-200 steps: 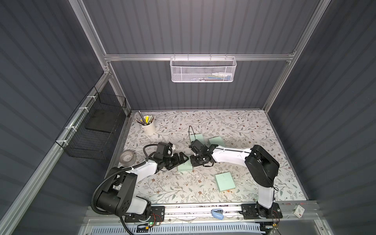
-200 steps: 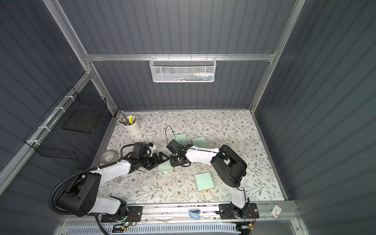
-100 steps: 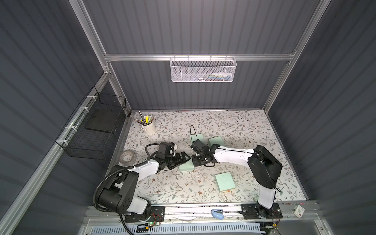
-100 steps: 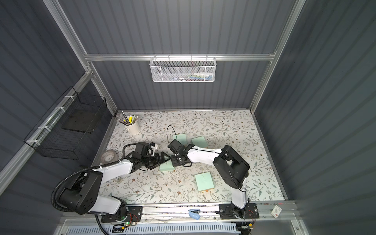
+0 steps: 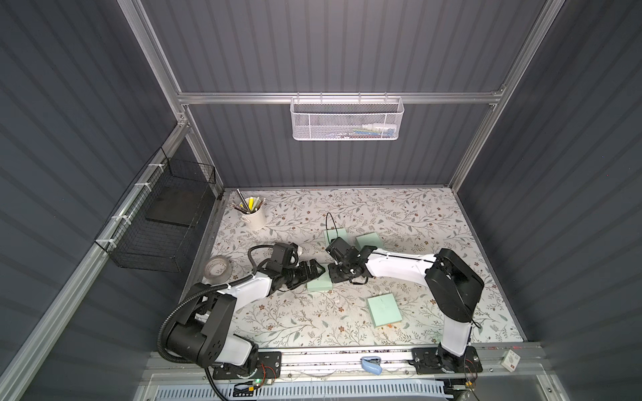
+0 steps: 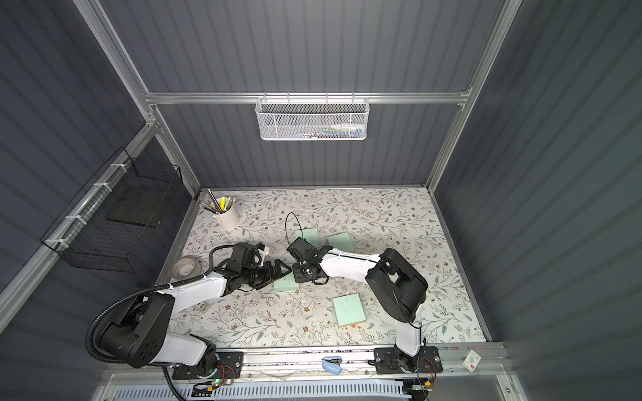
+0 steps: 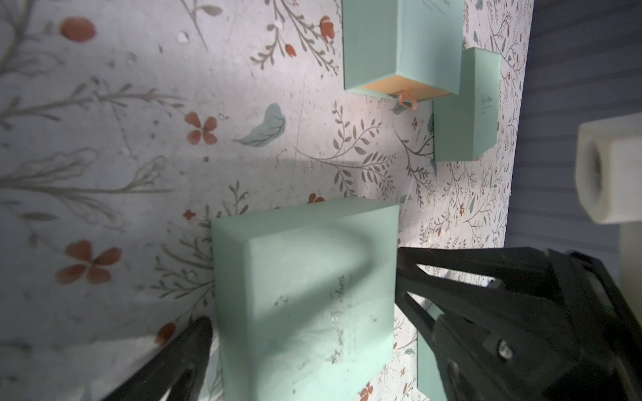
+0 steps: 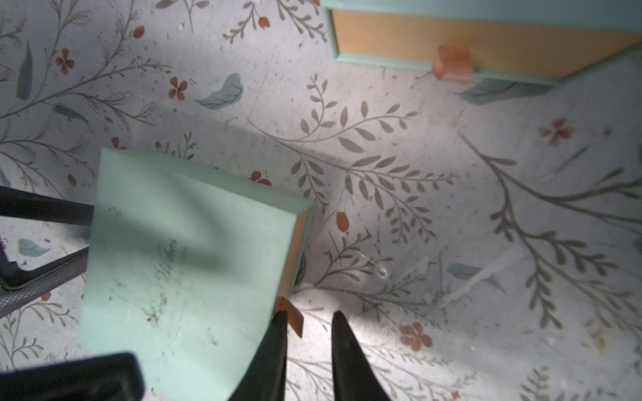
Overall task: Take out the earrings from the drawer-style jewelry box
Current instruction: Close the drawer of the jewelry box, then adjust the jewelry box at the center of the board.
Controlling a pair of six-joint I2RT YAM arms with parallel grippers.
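1. You can see one earring (image 8: 382, 271). It is a tiny clear stud on a thin pin. It lies on the flowery worktop (image 8: 434, 104), just beside the drawer end of the green jewelry box (image 8: 180, 260), and it does not touch the box.
2. You cannot see inside the jewelry box. Its orange drawer front looks pushed in, level with the end of the box.
3. A small orange pull tab (image 8: 292, 317) sticks out from that end.
4. Your right end effector (image 8: 309, 316) is down low by the pull tab. Its two tips stand a little apart, with a gap between them. The tab touches one tip but is not pinched, so this end effector grasps nothing.
5. Your left end effector (image 7: 301, 287) is released and spread wide. It has one finger on each side of the jewelry box, right up against it. You cannot tell if the fingers press on it.
6. In both top views, the two arms meet at this box near the middle of the worktop.
7. In a top view, two more green boxes (image 5: 368, 239) lie just behind the right arm. A third green box (image 5: 385, 309) lies nearer the front.
8. A white cup of pens (image 5: 253, 217) stands in the far left corner, and a roll of tape (image 5: 218, 269) lies by the left edge.
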